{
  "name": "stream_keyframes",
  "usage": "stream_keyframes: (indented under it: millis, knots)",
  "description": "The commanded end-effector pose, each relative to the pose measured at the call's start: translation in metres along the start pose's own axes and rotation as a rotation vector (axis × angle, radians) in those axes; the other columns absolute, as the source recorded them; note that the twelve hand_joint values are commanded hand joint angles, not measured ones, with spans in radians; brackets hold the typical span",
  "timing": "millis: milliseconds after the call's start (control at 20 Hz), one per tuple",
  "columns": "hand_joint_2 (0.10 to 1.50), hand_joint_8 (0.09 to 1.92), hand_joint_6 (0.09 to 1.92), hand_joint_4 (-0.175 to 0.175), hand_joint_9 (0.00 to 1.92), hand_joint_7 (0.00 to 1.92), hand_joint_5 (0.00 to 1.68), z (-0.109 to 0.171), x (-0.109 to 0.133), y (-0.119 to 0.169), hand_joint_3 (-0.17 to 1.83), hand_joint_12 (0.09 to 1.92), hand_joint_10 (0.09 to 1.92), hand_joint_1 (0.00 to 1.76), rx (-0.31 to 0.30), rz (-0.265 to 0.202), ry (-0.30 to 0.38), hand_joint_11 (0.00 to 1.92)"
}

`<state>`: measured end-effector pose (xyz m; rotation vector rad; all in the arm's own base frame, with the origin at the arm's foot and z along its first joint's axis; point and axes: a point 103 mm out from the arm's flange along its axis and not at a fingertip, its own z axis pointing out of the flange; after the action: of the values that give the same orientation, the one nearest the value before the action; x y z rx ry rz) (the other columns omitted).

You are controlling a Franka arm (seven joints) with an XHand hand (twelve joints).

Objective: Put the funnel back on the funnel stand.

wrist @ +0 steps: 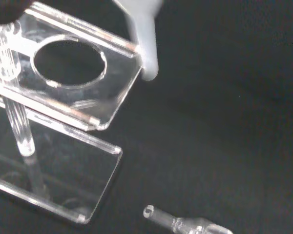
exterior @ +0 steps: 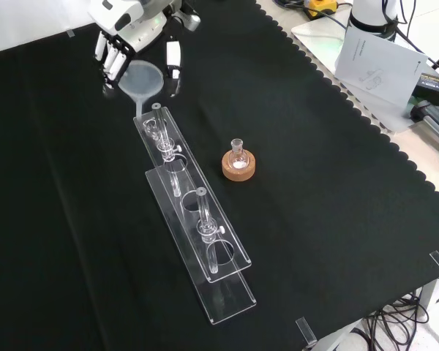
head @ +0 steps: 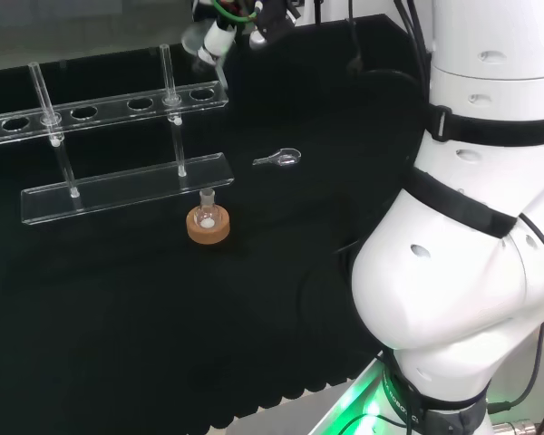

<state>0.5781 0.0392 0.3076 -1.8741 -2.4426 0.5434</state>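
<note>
Hand: black-and-white hand (exterior: 132, 33), fingers curled round the translucent white plastic funnel (exterior: 141, 79).
Progress: funnel carried, spout beside the clear acrylic funnel stand (exterior: 194, 212) end hole (wrist: 70, 62); seating remains.

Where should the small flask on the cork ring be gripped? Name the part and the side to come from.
Pinch the flask by its short neck, coming straight down from above. It stands upright, its round body sunk in the cork ring, so probably just the neck is free.
</note>
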Motion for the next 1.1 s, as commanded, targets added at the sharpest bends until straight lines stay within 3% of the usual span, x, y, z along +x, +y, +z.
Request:
stream_keyframes:
  millis: [50, 250, 850, 1100]
  knots:
    - [0.77, 0.64, 0.3, -0.019, 1.21, 0.83, 0.66, 0.01, 0.006, 0.005, 0.47, 1.18, 0.4, 0.74, 0.028, -0.008, 0.0, 0.75]
    - [0.77, 0.64, 0.3, -0.018, 1.21, 0.83, 0.66, 0.013, 0.008, 0.005, 0.47, 1.18, 0.4, 0.74, 0.025, -0.012, 0.01, 0.74]
    - [0.77, 0.64, 0.32, -0.017, 1.2, 0.82, 0.65, -0.022, 0.0, -0.032, 0.47, 1.19, 0.41, 0.74, -0.061, 0.022, 0.012, 0.73]
    - [0.77, 0.64, 0.33, -0.017, 1.2, 0.82, 0.65, -0.026, 0.003, -0.042, 0.47, 1.2, 0.41, 0.74, -0.08, 0.017, 0.068, 0.73]
